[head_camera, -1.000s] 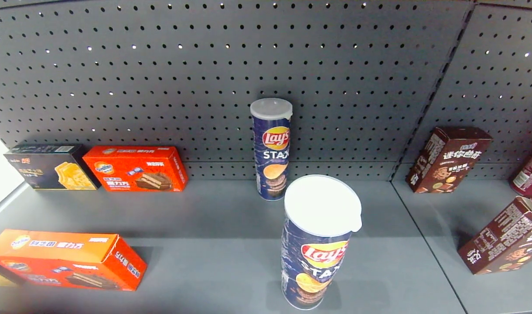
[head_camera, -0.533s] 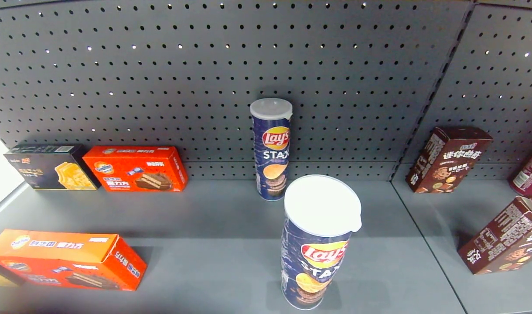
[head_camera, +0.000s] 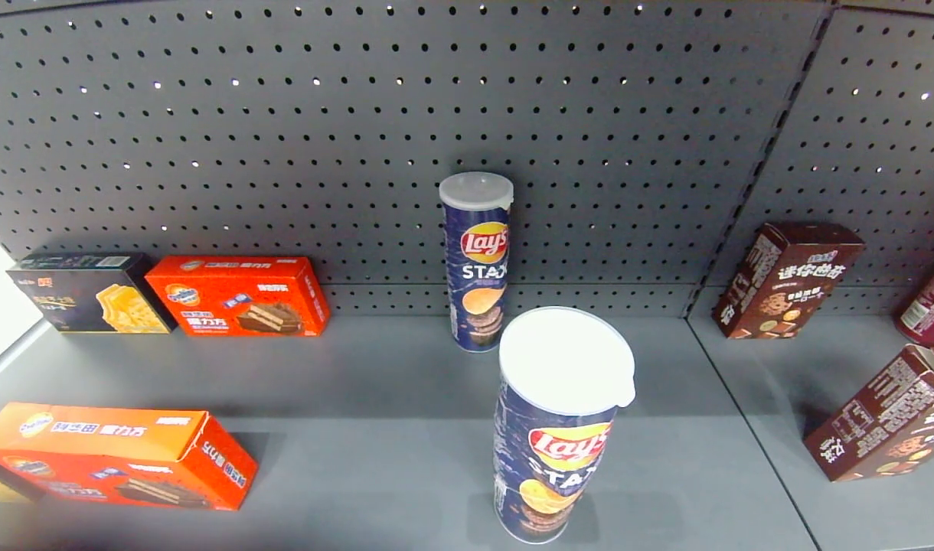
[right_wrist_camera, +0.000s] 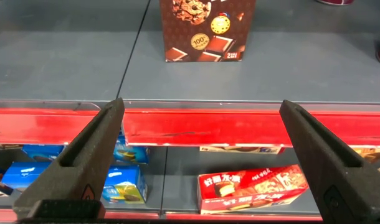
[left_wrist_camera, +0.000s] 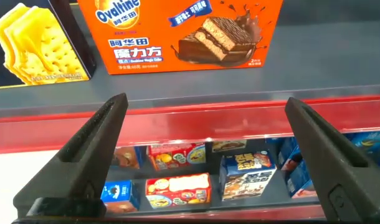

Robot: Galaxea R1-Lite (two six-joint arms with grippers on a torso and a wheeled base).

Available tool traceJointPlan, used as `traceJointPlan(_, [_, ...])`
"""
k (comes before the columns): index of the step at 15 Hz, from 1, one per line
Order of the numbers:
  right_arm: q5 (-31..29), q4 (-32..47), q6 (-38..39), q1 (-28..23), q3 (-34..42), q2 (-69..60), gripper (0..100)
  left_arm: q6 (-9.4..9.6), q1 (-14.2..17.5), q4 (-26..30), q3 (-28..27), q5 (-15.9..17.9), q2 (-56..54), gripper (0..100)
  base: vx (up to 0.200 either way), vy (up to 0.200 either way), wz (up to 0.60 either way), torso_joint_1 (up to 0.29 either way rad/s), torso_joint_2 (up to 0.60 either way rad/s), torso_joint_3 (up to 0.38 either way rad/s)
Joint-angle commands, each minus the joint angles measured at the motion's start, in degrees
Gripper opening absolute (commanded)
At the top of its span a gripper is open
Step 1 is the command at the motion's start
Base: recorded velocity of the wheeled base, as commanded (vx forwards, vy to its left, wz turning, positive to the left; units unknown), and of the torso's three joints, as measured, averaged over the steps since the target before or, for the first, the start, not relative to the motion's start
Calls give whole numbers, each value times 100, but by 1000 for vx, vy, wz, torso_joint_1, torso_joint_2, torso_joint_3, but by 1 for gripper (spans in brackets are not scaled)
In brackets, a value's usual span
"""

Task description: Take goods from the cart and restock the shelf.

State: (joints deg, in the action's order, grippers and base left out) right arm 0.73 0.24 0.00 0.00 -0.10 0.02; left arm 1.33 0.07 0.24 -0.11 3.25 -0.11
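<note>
While upright, front can (head_camera: 563,425) before rear can (head_camera: 476,260).

You have two chip cans on the shelf (head_camera: 375,383): the rear can (head_camera: 476,264) and the front can (head_camera: 556,451). You have two orange boxes, a rear orange box (head_camera: 237,295) and a front orange box (head_camera: 115,455). There are two black cracker boxes (head_camera: 92,293). You have two brown boxes, a rear brown box (head_camera: 787,279) and a front brown box (head_camera: 884,417).

You've got wide bare shelf (head_camera: 375,383) btwn front orange box (head_camera: 115,459), rear orange box (head_camera: 237,295) at left edge and front can (head_camera: 556,428), standing tall nr front edge. Rear can (head_camera: 476,260) sits behind at back edge. Bare strip right of both, then brown box (head_camera: 788,279).
</note>
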Motion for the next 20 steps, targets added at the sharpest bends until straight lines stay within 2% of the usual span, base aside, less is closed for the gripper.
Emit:
traceJointPlan(1, [-20,2,0,-18,1,6,100,-10,1,2,2,-9,20,100,0,0,0,0,0,0])
traceJointPlan(2, [-152,-95,-35,-53,-386,182,100,-10,1,2,2,0,20,100,0,0,0,0,0,0])
traceJointPlan(3, [-152,-51,9,-26,-1414,1351,100,8,1,2,-7,8,20,100,0,0,0,0,0,0])
traceJointPlan(4, [-117,178,9,105,-1704,1369,100,-1,1,2,-7,8,20,100,0,0,0,0,0,0])
traceJointPlan(6, [217,890,-9,545,-2671,1606,100,-1,1,2,2,8,20,100,0,0,0,0,0,0])
traceJointPlan(8, [533,1057,-114,1046,-3383,2397,100,8,1,2,-7,17,20,100,0,0,0,0,0,0])
traceJointPlan(12, [832,986,-510,1758,-4314,4014,100,8,1,2,-7,17,20,100,0,0,0,0,0,0])
traceJointPlan(15, [938,855,-729,2320,-4438,4638,100,8,1,2,-7,17,20,100,0,0,0,0,0,0])
traceJointPlan(17, [938,494,-756,2953,-4499,5245,100,8,1,2,-7,17,20,100,0,0,0,0,0,0])
traceJointPlan(20, [938,125,-817,3182,-4684,5948,100,8,1,2,-7,17,20,100,0,0,0,0,0,0])
